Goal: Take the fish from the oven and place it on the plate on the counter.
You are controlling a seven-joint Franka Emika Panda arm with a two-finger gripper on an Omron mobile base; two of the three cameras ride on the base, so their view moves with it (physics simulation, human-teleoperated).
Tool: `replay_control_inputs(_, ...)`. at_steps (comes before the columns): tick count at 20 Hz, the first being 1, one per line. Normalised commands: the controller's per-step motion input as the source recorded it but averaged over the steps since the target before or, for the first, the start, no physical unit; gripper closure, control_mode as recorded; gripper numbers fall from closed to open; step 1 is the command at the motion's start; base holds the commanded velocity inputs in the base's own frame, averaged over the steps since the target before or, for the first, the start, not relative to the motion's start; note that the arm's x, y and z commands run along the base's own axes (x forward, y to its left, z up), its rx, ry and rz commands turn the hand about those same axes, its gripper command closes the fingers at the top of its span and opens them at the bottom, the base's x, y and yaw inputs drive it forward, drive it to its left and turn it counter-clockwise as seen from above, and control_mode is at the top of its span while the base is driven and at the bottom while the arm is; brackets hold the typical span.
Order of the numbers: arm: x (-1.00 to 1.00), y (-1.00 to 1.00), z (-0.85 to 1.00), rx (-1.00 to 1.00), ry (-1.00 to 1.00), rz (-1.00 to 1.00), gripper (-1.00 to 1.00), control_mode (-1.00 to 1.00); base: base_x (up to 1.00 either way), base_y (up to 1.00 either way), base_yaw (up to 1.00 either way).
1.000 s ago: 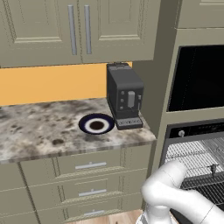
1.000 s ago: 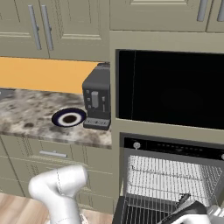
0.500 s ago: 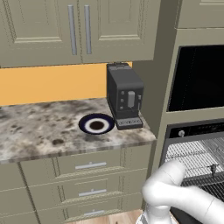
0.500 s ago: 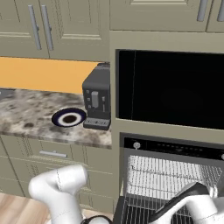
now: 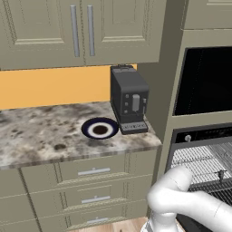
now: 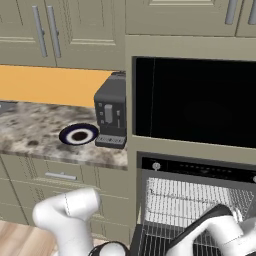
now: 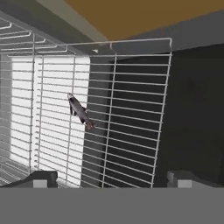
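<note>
Two jaws [image 7: 112, 177] stand wide apart; the arm has swung further right toward the oven [image 6: 200, 200] since earlier.

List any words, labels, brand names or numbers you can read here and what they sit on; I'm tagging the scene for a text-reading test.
No readable text anywhere.
Oven control strip: small white knob marks, signs only, no letters or digits legible.
Coffee machine front: pale panel, no brand or label readable.
Plate, counter, cabinet doors: plain, no writing.
</note>
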Motion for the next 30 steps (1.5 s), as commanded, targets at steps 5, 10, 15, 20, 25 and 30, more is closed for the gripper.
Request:
replay_control_inputs(5, 0.24, 0.38, -0.24, -0.23, -0.03, 0.10, -1.00, -1.00, 0.00, 0.00, 0.00)
replay_control_inputs(10, 0.64, 0.38, -0.28, -0.24, 0.00, 0.15, -1.00, -1.00, 0.00, 0.00, 0.00)
replay_control_inputs(15, 0.61, 0.16, -0.28, -0.24, 0.01, 0.21, -1.00, -1.00, 0.00, 0.00, 0.00)
replay_control_inputs(20, 0.54, 0.00, -0.18, -0.19, 0.00, 0.20, -1.00, -1.00, 0.00, 0.00, 0.00)
replay_control_inputs(25, 0.14, -0.03, -0.32, -0.15, 0.03, 0.14, -1.00, -1.00, 0.00, 0.00, 0.00)
replay_control_inputs(30, 0.00, 0.00, -0.36, -0.08, 0.11, 0.06, -1.00, -1.00, 0.00, 0.00, 0.00)
